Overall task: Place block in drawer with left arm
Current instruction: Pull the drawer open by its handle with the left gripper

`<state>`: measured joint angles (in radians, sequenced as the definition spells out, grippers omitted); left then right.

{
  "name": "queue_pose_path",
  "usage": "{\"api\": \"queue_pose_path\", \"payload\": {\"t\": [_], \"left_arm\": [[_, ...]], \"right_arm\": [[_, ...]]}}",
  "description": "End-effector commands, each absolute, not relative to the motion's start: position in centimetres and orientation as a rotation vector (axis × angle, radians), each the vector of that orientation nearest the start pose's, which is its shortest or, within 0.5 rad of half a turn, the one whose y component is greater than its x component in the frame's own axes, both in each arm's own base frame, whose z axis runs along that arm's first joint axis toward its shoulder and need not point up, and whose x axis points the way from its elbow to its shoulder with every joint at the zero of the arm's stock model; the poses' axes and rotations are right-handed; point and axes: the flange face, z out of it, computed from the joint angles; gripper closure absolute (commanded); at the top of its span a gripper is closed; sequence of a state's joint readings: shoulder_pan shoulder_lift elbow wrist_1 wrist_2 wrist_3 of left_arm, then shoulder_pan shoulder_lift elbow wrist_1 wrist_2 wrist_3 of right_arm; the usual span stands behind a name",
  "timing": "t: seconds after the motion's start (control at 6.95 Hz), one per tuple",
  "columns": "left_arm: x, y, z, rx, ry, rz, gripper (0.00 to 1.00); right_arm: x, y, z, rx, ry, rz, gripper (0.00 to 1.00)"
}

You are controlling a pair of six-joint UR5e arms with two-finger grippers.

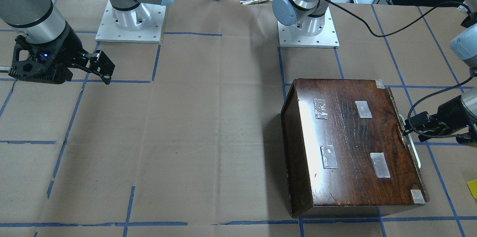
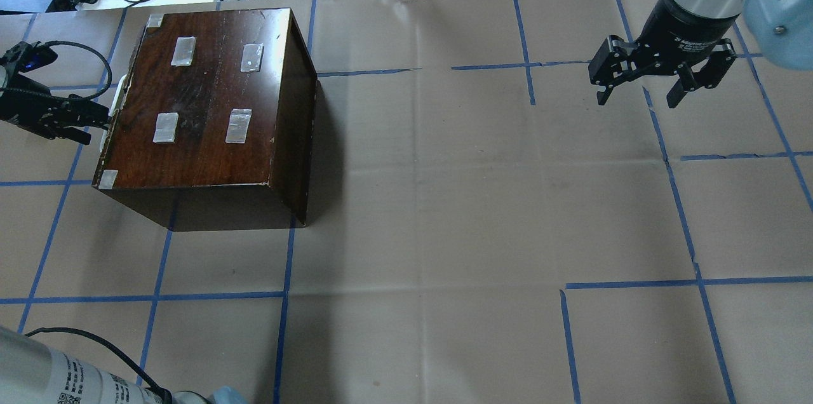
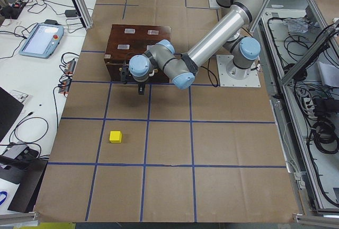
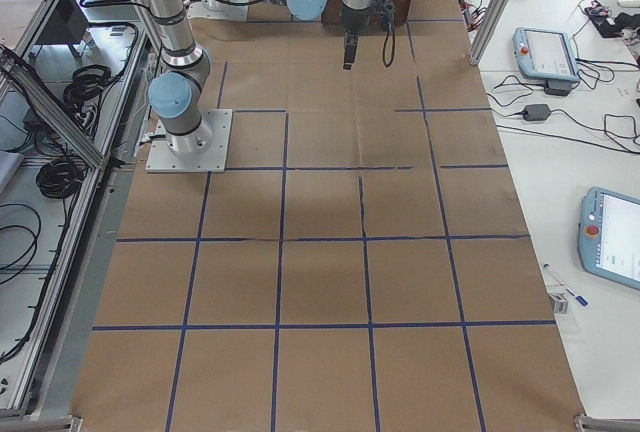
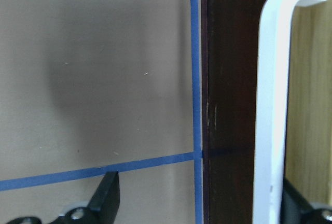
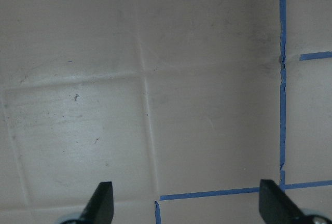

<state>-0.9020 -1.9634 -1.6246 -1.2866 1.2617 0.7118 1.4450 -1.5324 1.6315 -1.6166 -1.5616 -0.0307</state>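
White handle (image 5: 271, 110) stands between my left gripper's (image 5: 199, 187) wide-spread fingers (close to one fingertip); only the left-side camera shows the whole block (image 3: 115, 137), well apart from the box (image 3: 137, 37).

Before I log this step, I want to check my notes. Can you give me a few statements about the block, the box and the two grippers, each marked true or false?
1. The yellow block lies on the table, apart from the box. True.
2. The left gripper holds the block. False: its open fingers straddle the box's white handle.
3. The right gripper is open and holds nothing. True.
4. The box stands beside the right gripper. False: it stands by the left gripper, far from the right one.
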Motion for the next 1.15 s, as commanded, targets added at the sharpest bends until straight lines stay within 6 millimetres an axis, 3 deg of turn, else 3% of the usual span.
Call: {"api": "queue_pose_path", "payload": {"t": [0.0,0.72,1.01], "left_arm": [[24.8,-57.1,27.8,0.030,3.456,-0.145,0.01],[26.0,-57.2,28.2,0.036,3.387,-0.118,0.01],[28.7,-56.3,27.8,-0.032,3.379,-0.135,0.01]], "right_arm": [[7.0,-51.4,44.3,0.149,3.124,0.083,0.00],[7.0,-51.4,44.4,0.149,3.124,0.083,0.00],[7.0,-51.3,44.3,0.149,3.123,0.085,0.00]]}}
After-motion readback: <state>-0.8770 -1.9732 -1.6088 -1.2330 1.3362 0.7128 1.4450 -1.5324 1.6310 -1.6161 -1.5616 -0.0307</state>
